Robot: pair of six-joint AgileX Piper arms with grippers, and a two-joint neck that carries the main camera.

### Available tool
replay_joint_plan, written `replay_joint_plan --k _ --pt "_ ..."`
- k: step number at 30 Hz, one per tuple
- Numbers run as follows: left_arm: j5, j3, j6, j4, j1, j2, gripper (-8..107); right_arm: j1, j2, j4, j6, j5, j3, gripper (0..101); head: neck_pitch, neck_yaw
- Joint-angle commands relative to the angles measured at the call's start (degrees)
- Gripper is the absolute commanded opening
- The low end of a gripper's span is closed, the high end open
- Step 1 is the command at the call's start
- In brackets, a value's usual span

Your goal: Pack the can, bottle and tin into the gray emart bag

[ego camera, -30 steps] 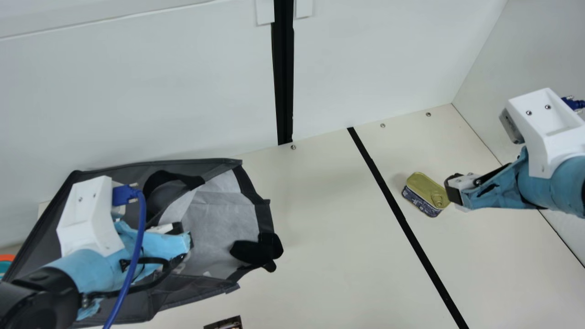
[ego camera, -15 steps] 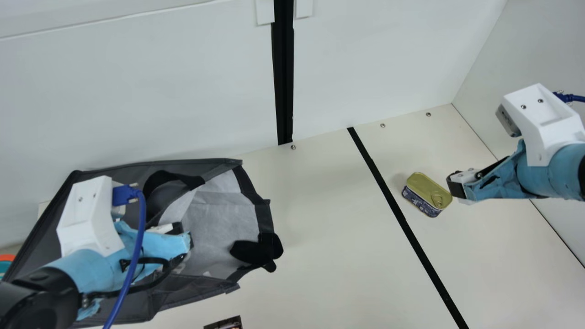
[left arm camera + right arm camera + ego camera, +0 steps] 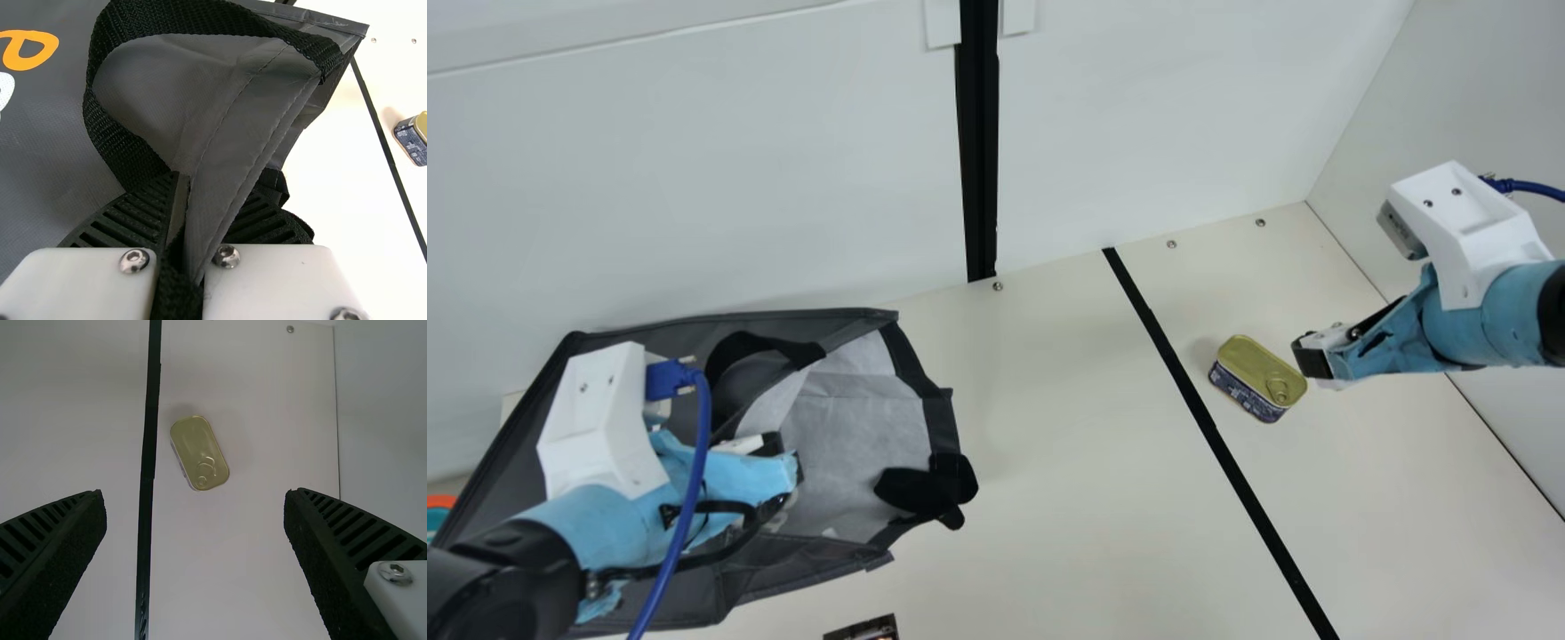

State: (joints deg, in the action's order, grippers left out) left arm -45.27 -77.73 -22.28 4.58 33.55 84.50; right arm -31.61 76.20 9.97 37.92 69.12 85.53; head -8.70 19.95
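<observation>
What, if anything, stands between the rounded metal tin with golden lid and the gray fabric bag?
Nothing visible stands between the tin and the bag; only a flat black strip crosses the cream table there.

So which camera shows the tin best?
The main view: the whole tin shows, gold lid and printed side. The right wrist view shows its lid from above; the left wrist view cuts it off.

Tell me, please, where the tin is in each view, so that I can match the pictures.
Main view: the tin is right of centre, just past the black line.
Left wrist view: cut by the picture's edge, across the line from the bag.
Right wrist view: near the centre, beside the line, ahead of the open right claw.
Shared landmark: this black line.
</observation>
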Motion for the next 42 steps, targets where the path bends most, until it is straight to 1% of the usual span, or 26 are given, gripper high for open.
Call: replay_joint_plan --k 1,18,35,42 --pt "0.0 0.0 0.0 0.0 0.0 0.0 10 -0.2 0.5 0.3 0.8 -0.2 -0.2 91 -1.3 0.0" --pt "0.0 0.0 0.0 0.0 0.0 0.0 10 -1.4 5.3 1.5 7.0 -2.7 -1.4 91 -1.3 0.0" --pt "0.0 0.0 0.0 0.0 0.0 0.0 10 -0.6 9.9 0.9 7.9 -5.1 -2.3 91 -1.3 0.0" --pt "0.0 0.0 0.0 0.0 0.0 0.0 10 0.1 11.8 -0.1 7.9 -6.4 -2.9 91 -1.3 0.0"
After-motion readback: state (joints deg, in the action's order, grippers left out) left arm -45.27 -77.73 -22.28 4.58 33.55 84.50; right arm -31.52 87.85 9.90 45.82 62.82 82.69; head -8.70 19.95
